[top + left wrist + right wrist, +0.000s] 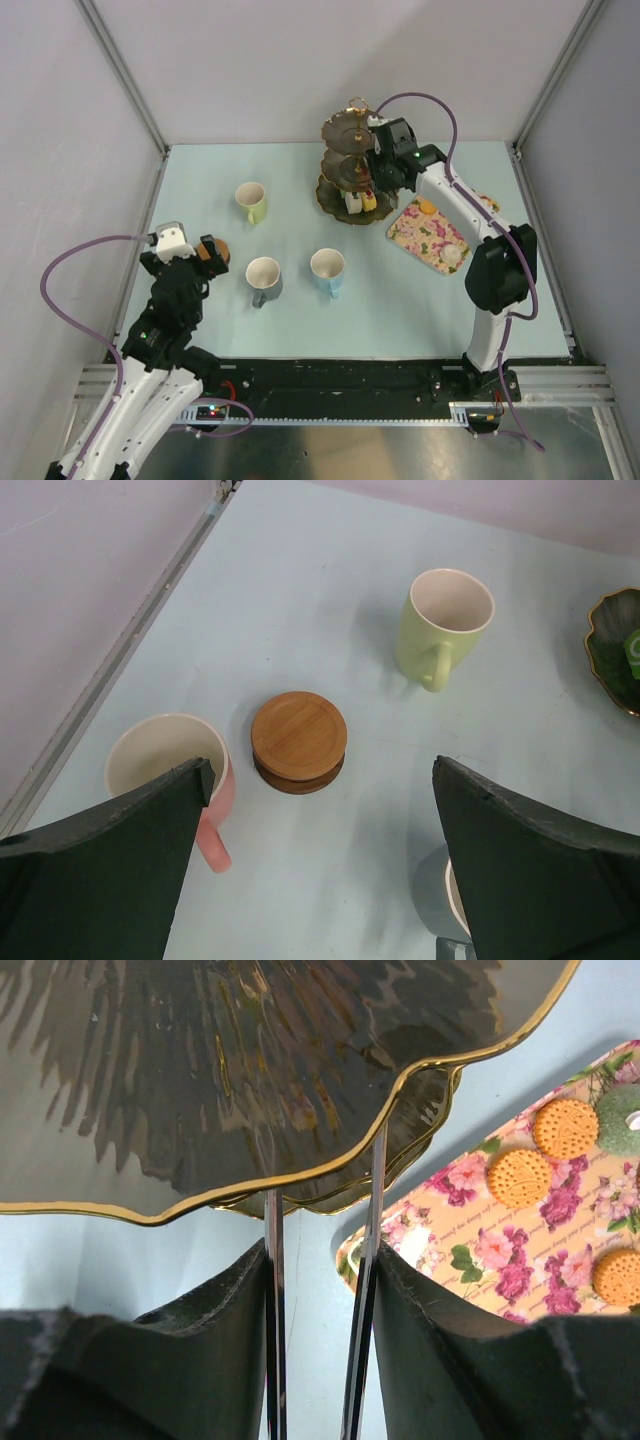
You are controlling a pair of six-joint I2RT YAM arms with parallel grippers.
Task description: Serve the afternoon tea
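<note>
The dark stand with gold edges is at the back of the counter. A white cake and a yellow cake sit on its bottom plate. From above I cannot see if the other plates have cakes on them.

The right end effector is up against the stand, just under the edge of one plate. Its two fingers press on a pair of thin shiny tongs, one finger on each side. The tips of the tongs are hidden by the plate, so I cannot tell if they hold a cake.

Just beside the stand lies the floral tray. Round biscuits and a green cake are on it, so there is more food to move over.

The mugs stand bare on the counter: yellow-green, pink, grey and blue. The brown coasters are all in one pile between the pink mug and the grey mug. No mug has a coaster under it.

The left end effector hangs over the pile with its fingers wide apart and nothing in them.

I think the job is only partly done. A few cakes are served. The rest of the tray and all the coasters are left to do.
</note>
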